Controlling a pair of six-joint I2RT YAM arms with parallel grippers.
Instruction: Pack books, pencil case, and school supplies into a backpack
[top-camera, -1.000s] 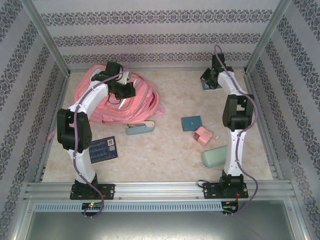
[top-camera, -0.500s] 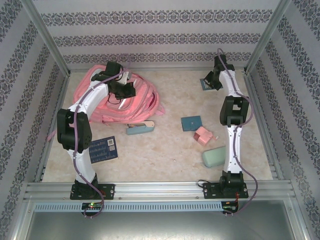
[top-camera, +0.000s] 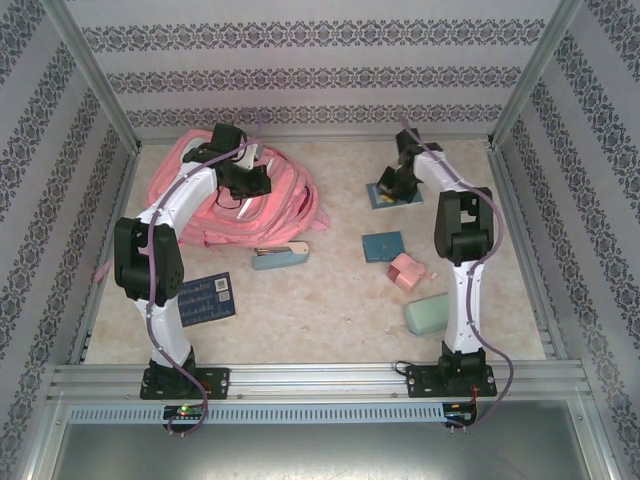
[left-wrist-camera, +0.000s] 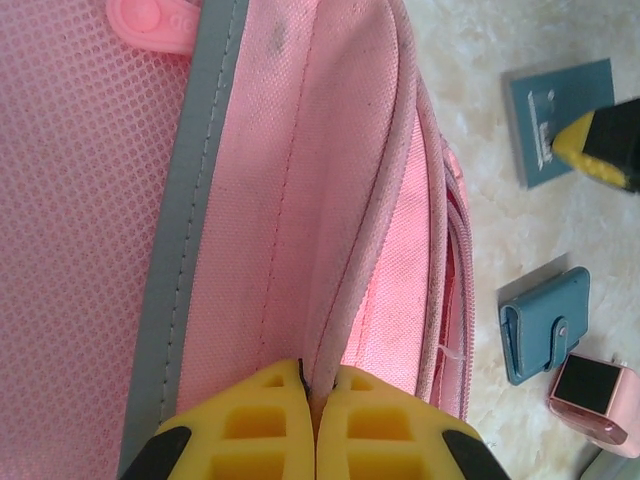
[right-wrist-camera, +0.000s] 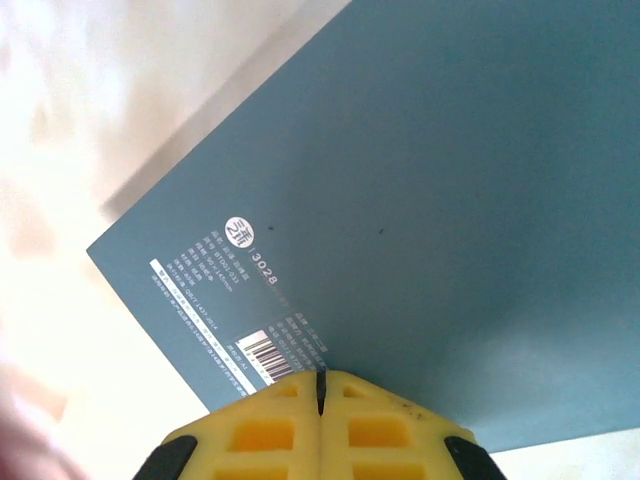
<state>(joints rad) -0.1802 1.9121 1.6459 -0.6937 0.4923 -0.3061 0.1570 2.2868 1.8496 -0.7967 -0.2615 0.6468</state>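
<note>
The right gripper (right-wrist-camera: 320, 385) is shut and pressing on top of the teal book (right-wrist-camera: 450, 200), its yellow fingers meeting on the back cover just beside the barcode. Seen from above, book and gripper sit just right of the table's centre, a short way from the backpack (top-camera: 290, 195); the book is resting on the table. It looks thin, light and fairly stiff, with a smooth cover, so a pinch at one edge may let it swing or slide. A deeper bite, nearer the middle of that edge, would probably steady it. The left gripper (left-wrist-camera: 312, 375) is pinched shut on a fold of pink fabric at the backpack's rim, beside the grey trim and mesh. The bag is soft and floppy. I judge its mouth will sag closed unless that rim is held up and away, and the trim or zip edge is the firmest place to hold. In front of the book lie a teal wallet (top-camera: 382, 246) and a pink box (top-camera: 407, 271), and a navy book (top-camera: 207, 298) lies near the left arm's base, all unpacked.
</note>
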